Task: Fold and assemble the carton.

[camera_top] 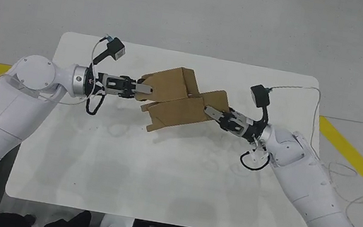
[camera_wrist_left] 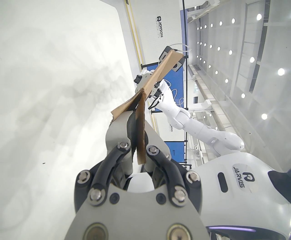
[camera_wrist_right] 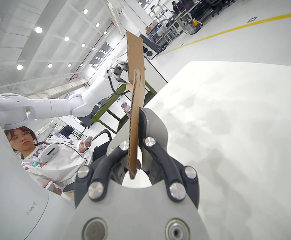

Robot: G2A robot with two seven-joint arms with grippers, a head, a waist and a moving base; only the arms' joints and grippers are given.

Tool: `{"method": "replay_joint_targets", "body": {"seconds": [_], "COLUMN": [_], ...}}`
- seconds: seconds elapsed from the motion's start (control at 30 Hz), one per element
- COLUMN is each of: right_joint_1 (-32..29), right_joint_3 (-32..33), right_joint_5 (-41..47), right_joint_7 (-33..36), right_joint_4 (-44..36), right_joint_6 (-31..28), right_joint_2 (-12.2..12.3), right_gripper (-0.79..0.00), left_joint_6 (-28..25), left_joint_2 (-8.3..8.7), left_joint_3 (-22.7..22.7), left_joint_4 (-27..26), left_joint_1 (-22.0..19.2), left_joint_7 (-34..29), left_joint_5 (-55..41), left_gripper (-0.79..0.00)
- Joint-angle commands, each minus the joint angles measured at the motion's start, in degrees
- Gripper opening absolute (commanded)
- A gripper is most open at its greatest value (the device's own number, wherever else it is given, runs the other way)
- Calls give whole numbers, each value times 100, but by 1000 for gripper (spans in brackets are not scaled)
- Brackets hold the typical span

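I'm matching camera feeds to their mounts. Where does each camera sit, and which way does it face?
Top view: above the arms, looking down at the table; left arm and right arm meet at the carton.
Left wrist view: on that wrist, looking along its jaws, shut on the carton; right arm beyond.
Right wrist view: on that wrist, looking along its jaws, shut on the carton; left arm beyond.
Shared: the wrist views face each other across the carton.
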Motion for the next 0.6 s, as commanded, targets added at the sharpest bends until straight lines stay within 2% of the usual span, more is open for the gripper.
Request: {"method": "replay_joint_targets", "body": {"seconds": [0.0,0.03,0.07,0.1,0.13,0.17,0.27,0.4,0.43,0.57], "right_joint_1": [-4,-11,-17,-29,-44,-60,-128,-233,-258,-240], "right_joint_3": [19,42,80,127,181,246,472,705,722,574], "right_joint_5": [-6,-15,-38,-69,-109,-159,-318,-395,-357,80], "right_joint_7": [16,17,14,9,10,10,27,186,272,848], "right_joint_4": [49,79,108,128,140,144,58,-263,-347,-597], "right_joint_6": [11,23,33,37,42,55,99,119,97,66], "right_joint_2": [-1,3,11,22,38,57,129,220,236,263], "right_gripper": [-613,-449,-382,-256,-163,-135,-117,-169,-197,-203], "left_joint_6": [5,2,-4,-8,-11,-19,-38,-78,-75,-94], "left_joint_2": [-8,-12,-16,-19,-22,-25,-34,-40,-44,-55], "left_joint_3": [-25,-40,-55,-70,-85,-99,-138,-156,-158,-158], "left_joint_4": [-5,-20,-39,-56,-76,-104,-171,-239,-241,-245], "left_joint_1": [10,14,19,24,26,27,28,-4,-3,-11], "left_joint_7": [-12,-24,-43,-68,-95,-129,-224,-418,-435,-506], "left_joint_5": [0,-4,-12,-18,-20,-13,-5,190,220,415], "left_gripper": [-785,-785,-785,-785,-785,-785,-785,-785,-785,-785]}}
